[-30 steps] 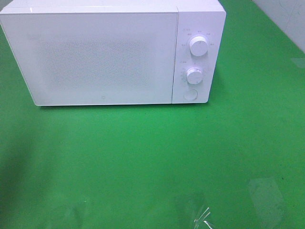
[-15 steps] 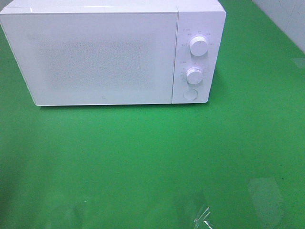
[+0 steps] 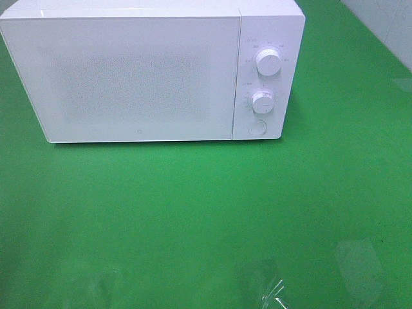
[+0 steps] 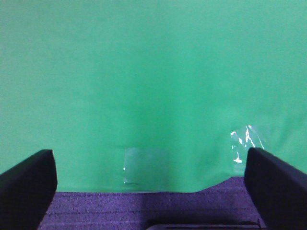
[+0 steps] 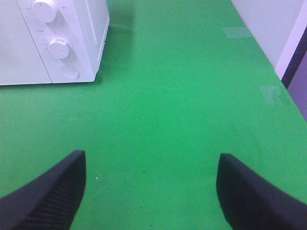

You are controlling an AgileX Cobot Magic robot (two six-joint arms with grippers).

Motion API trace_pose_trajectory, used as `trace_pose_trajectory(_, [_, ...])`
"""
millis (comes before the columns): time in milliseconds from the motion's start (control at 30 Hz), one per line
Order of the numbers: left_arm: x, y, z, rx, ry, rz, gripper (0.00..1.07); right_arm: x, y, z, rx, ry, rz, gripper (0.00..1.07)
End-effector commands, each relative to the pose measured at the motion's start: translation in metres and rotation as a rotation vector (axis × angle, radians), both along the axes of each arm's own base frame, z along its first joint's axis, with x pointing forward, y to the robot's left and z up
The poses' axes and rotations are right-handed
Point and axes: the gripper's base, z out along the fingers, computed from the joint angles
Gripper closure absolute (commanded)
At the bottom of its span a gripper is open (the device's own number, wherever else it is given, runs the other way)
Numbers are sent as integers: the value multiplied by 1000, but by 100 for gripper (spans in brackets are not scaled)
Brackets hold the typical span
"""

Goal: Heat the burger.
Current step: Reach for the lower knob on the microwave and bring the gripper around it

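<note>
No burger shows anywhere, so its direction is unknowable. The white microwave (image 3: 141, 71) stands shut on the green tabletop (image 3: 193, 219), nearer the right fingers (image 5: 53, 191). These and the left fingers (image 4: 29, 182) are spread apart, empty.

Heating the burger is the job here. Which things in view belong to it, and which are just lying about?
Belong to the job:
- microwave, door shut
- its upper knob, lower knob and round button
- left claw and right claw, both open and empty
- no burger shows in any view

Lying about:
- green cloth
- clear tape patches on it
</note>
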Motion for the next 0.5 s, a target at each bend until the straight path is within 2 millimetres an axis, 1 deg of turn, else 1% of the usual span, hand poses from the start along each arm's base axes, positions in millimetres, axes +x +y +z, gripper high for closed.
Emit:
trace_pose_trajectory(33, [-3, 0, -1, 0, -12, 3, 7, -4, 0, 1, -11, -42, -3, 32])
trace_pose_trajectory(133, [-12, 0, 3, 1, -72, 3, 7, -4, 0, 1, -11, -42, -3, 32])
trace_pose_trajectory(167, [-12, 0, 3, 1, -72, 3, 7, -4, 0, 1, -11, -42, -3, 32])
trace_pose_trajectory(233, [-22, 0, 6, 2, -139, 4, 7, -4, 0, 1, -11, -42, -3, 32])
trace_pose_trajectory(267, [-22, 0, 6, 2, -139, 4, 7, -4, 0, 1, -11, -42, -3, 32])
trace_pose_trajectory(300, [-30, 0, 8, 3, -188, 4, 7, -4, 0, 1, -11, -42, -3, 32])
trace_pose_trajectory(333, [-30, 0, 8, 3, -188, 4, 7, -4, 0, 1, -11, -42, -3, 32])
trace_pose_trajectory(367, [-36, 0, 9, 5, -231, 5, 7, -4, 0, 1, -11, -42, -3, 32])
trace_pose_trajectory(467, [-42, 0, 10, 5, -267, 5, 7, -4, 0, 1, -11, -42, -3, 32])
trace_pose_trajectory(500, [-49, 0, 11, 6, -310, 5, 7, -4, 0, 1, -11, -42, -3, 32])
